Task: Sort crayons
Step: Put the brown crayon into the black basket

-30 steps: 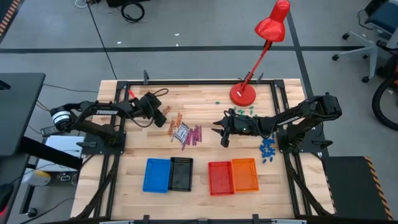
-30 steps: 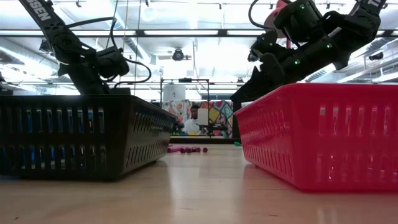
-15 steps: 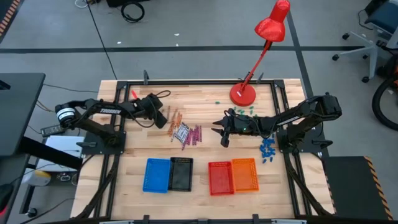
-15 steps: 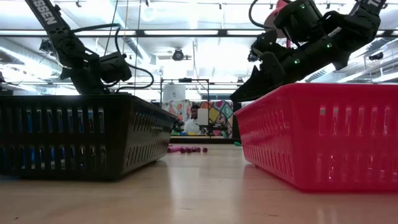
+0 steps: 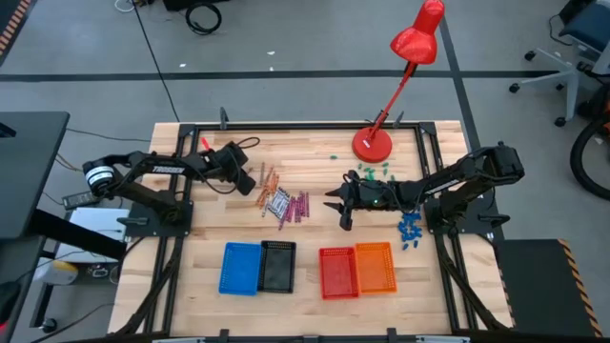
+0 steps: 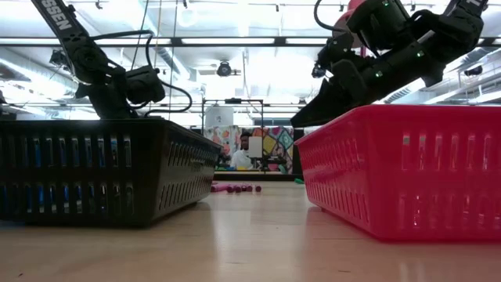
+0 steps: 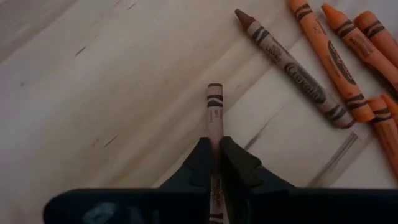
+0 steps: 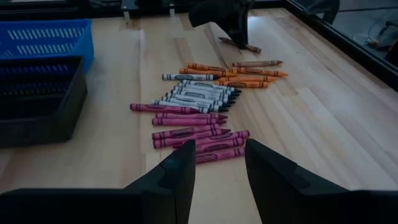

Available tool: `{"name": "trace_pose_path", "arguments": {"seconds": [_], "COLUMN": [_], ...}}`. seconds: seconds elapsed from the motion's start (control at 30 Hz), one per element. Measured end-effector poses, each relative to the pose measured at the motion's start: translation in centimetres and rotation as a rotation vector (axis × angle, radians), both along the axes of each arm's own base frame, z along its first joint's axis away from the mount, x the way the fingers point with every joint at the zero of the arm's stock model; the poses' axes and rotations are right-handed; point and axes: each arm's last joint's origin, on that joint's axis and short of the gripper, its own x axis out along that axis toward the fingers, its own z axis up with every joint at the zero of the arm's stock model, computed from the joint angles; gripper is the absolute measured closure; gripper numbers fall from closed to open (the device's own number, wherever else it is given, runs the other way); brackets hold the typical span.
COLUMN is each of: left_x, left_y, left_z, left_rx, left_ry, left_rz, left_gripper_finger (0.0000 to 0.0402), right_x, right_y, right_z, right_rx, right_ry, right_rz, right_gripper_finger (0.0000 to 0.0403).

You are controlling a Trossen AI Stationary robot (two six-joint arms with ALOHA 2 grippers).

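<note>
Left wrist view: left tool (image 7: pixel 214 155) pinches a seemingly brown crayon (image 7: pixel 213 115); right tool (image 8: pixel 217 163) gapes.

Dark jointed arms, white lettering, looping black cables.

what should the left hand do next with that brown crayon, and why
Probably lift it clear and carry it toward the baskets: the left hand is shut on a brown crayon beside the pile, and it is not yet sorted.
</note>
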Motion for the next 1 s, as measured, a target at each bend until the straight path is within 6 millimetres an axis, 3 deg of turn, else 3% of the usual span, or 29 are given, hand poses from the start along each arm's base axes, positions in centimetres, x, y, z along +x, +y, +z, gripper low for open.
{"name": "trace_pose_path", "arguments": {"seconds": [0.3, 0.63, 0.8, 1.0], "left_x": [0.7, 3.5, 5.2, 7.5], "left_y": [-0.7, -0.2, -1.8, -5.7], "left_z": [2.1, 7.9, 10.9, 13.8], "left_rx": [-0.121, -0.081, -0.116, -0.135], "left_ry": [-0.034, -0.044, -0.060, -0.144], "left_rz": [-0.008, -0.078, -0.208, -0.510], "left_gripper_finger": [0.0379, 0.0376, 0.0366, 0.0363], "right_x": [-0.1, -0.2, -0.3, -0.3], "right_y": [0.2, 0.2, 0.1, 0.0], "right_z": [-0.2, -0.5, -0.7, -0.6], "right_rx": [-0.026, -0.075, -0.082, -0.116], "right_ry": [0.032, 0.078, 0.097, 0.099], "right_rz": [0.080, 0.126, 0.130, 0.107], "right_gripper_finger": [0.0259, 0.0259, 0.0259, 0.0259]}}
